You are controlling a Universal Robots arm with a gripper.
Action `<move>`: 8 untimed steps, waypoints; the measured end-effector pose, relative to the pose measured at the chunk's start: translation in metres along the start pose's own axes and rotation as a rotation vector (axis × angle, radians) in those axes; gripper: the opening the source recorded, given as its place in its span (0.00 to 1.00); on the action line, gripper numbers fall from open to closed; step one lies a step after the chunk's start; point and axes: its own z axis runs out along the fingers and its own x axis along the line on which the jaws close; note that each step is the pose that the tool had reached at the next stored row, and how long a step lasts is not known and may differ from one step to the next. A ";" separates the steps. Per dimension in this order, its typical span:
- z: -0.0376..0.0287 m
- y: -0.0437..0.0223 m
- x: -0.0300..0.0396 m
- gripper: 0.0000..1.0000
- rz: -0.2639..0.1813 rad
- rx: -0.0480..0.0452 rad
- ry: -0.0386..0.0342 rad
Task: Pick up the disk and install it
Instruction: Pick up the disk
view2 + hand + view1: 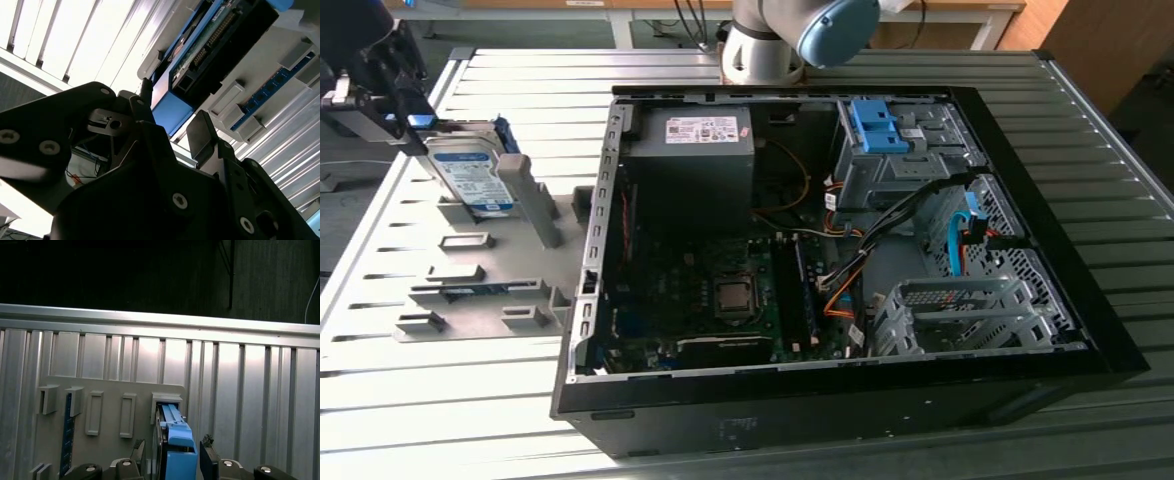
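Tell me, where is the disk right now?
The disk stands on edge in the grey holder plate on the exterior view's left, beside the open computer case, between the open jaws of the gripper.

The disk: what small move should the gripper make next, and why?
Probably close the gripper on the disk. In the first wrist view its fingers stand either side of the disk, seemingly not touching it, while the disk stands upright in its grey holder.

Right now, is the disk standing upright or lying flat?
Upright: the disk stands on its edge in a slot of the grey holder plate. The open claw sits around it.
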 end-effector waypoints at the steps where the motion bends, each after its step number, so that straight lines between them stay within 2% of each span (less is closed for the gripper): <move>1: 0.0000 0.0000 0.0000 0.55 0.000 0.0000 0.0000; 8: 0.0000 0.0000 0.0000 0.55 0.000 0.0000 0.0000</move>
